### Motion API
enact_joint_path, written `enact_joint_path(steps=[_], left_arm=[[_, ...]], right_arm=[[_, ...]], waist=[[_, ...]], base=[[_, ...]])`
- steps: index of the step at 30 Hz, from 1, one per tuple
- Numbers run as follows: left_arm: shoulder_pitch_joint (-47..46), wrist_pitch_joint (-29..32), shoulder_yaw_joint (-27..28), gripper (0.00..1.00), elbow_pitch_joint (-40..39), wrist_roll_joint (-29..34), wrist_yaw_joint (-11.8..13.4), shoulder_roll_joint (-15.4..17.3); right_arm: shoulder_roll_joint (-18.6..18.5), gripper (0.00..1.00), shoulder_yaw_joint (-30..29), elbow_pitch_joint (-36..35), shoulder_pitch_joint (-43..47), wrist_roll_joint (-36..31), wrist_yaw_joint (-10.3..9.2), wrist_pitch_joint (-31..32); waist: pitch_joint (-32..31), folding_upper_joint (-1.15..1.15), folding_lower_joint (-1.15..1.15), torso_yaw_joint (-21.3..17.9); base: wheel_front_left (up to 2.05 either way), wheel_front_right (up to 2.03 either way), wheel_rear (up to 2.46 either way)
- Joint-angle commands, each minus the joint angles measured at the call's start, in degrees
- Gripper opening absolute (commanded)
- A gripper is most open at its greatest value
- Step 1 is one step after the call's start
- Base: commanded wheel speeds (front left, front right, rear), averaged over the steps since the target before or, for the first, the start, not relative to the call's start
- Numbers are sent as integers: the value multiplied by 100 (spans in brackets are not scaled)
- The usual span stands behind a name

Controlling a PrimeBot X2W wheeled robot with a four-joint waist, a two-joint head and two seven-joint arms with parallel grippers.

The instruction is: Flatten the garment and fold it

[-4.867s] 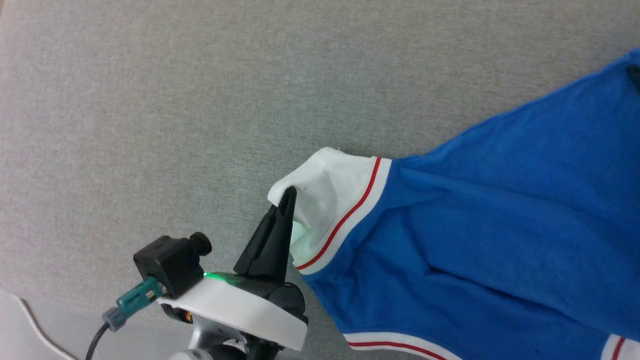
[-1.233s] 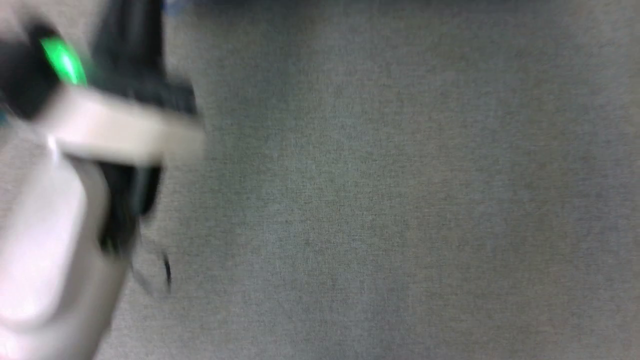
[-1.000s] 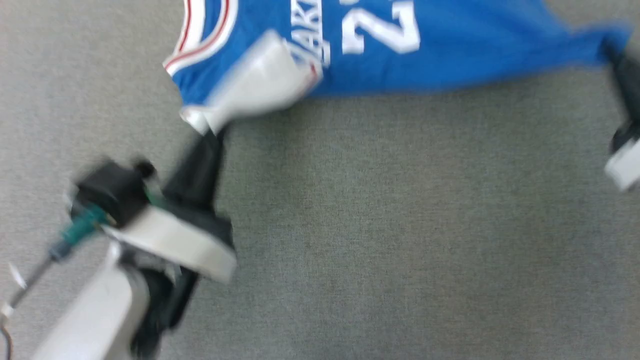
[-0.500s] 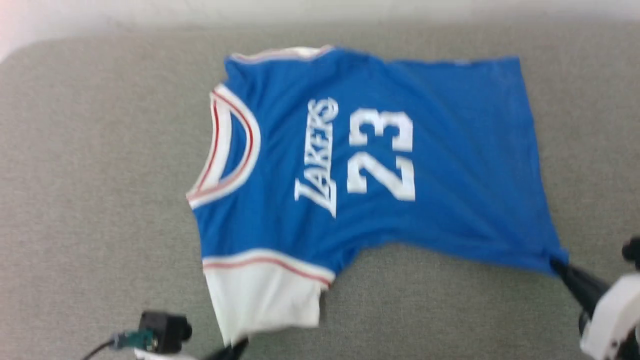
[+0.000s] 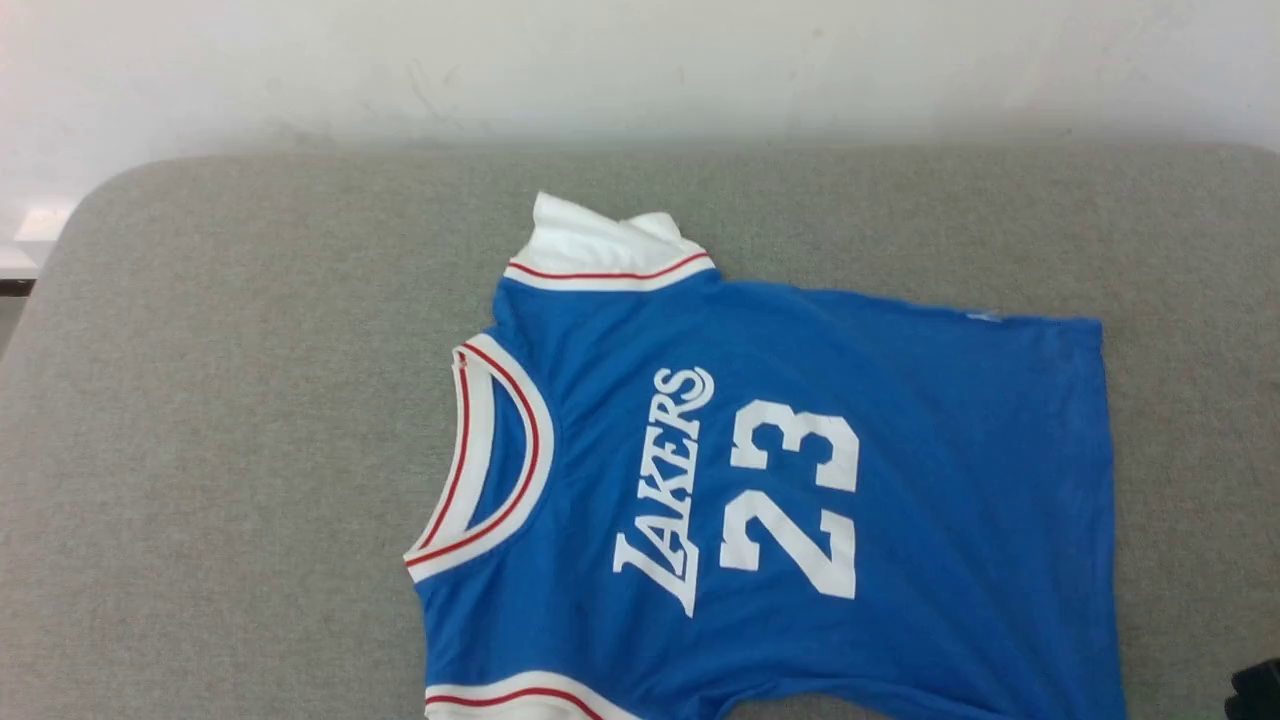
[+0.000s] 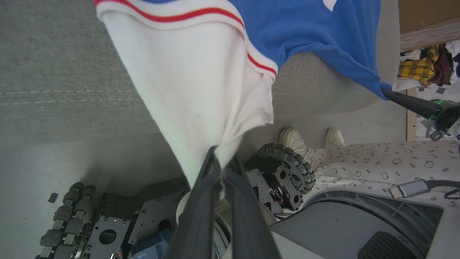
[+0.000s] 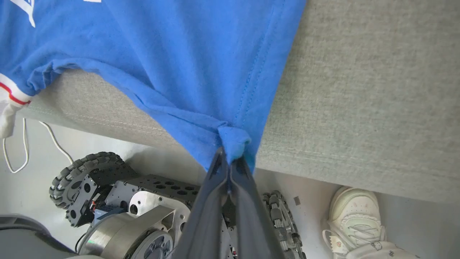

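grey fabric-covered surface (image 5: pixel 250 400), white wall (image 5: pixel 600 60) behind. royal-blue jersey t-shirt (image 5: pixel 900 450) spread print-up on it, near edge overhanging; left gripper (image 6: pixel 220 162) clamped on white sleeve (image 6: pixel 194 90), right gripper (image 7: pixel 227 158) clamped on blue hem corner (image 7: pixel 233 140).

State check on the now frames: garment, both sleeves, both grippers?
garment: print side up, spread mostly flat on the grey padded surface, not yet folded, near edge drawn past the surface's edge.
far sleeve: on the surface, slightly rumpled.
near sleeve: stretched off the edge, tip pinched.
left gripper: shut on the near sleeve.
right gripper: shut on the bunched hem corner.
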Motion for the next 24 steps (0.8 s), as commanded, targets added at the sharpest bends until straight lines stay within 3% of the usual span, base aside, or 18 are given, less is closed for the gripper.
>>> enact_joint_path(steps=[1, 5, 10, 18, 24], left_arm=[[87, -17, 51, 0, -71, -36, 28, 74], [193, -274, 312, 0, -322, 2, 91, 177], [-310, -774, 617, 0, -517, 552, 34, 208], [-2014, -986, 576, 0, -267, 1675, -202, 106], [-3531, -903, 323, 0, 406, 2220, -546, -233]], right_arm=[[51, 0, -57, -78, 81, 36, -5, 44], [210, 0, -343, -316, 187, -32, -5, 54], [380, 0, -608, -561, -146, -315, -5, -292], [275, 0, -586, -543, -1179, -680, -5, -776], [27, 0, -373, -293, -2009, -802, -5, -985]], waist=[[-45, 0, 1, 29], [-61, 0, 1, 32], [56, 0, 1, -16], [590, 0, 1, -120], [1111, 0, 1, -167]], base=[[0, 0, 0], [0, 0, 0], [0, 0, 0], [0, 0, 0], [0, 0, 0]])
